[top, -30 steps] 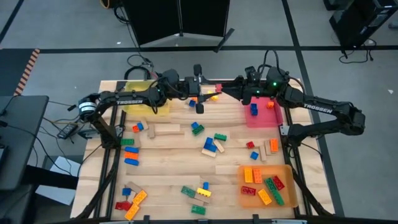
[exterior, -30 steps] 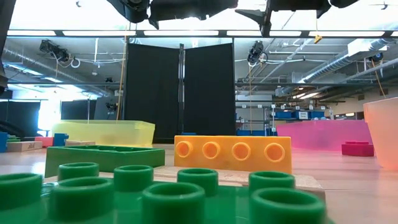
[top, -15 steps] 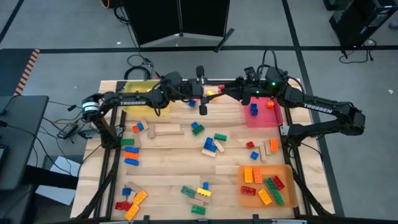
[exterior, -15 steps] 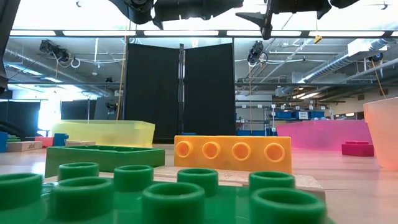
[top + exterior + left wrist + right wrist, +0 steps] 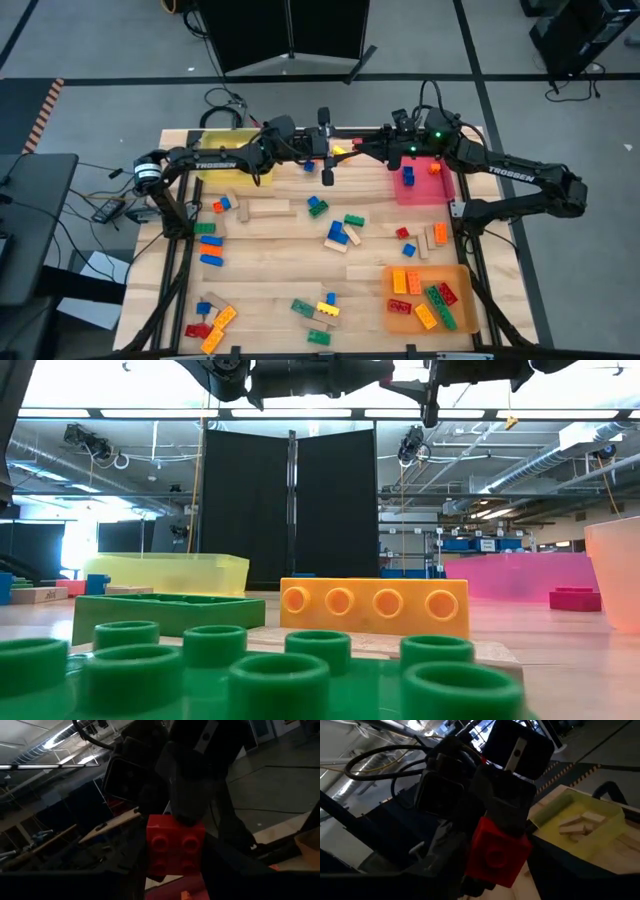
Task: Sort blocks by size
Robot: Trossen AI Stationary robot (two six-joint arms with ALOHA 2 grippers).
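Observation:
A red studded brick (image 5: 175,845) hangs high over the far middle of the table, where my two arms meet. My left gripper (image 5: 329,152) reaches in level from the left and is shut on it. My right gripper (image 5: 352,150) comes level from the right and is closing on the same brick (image 5: 496,851). Many other blocks (image 5: 340,232) lie loose on the wooden table (image 5: 270,280), resting flat on it. The low view shows only the arms' undersides at its top edge. My left gripper pinches the red brick between its two fingers, coming level from the table's left. One dark finger (image 5: 506,820) lies on a side face of the brick. The brick hangs clear of the table. My right gripper comes at the brick level from the table's right. One of its fingers (image 5: 186,810) lies against the brick's upper face (image 5: 176,821); the brick hides the other. The studded face is turned toward my left wrist.
A yellow tray (image 5: 232,168) with wooden blocks stands far left. A pink tray (image 5: 420,185) with two small bricks stands far right, and an orange tray (image 5: 428,300) with several bricks near right. Close to the low camera lie an orange brick (image 5: 375,608) and a green one (image 5: 250,675).

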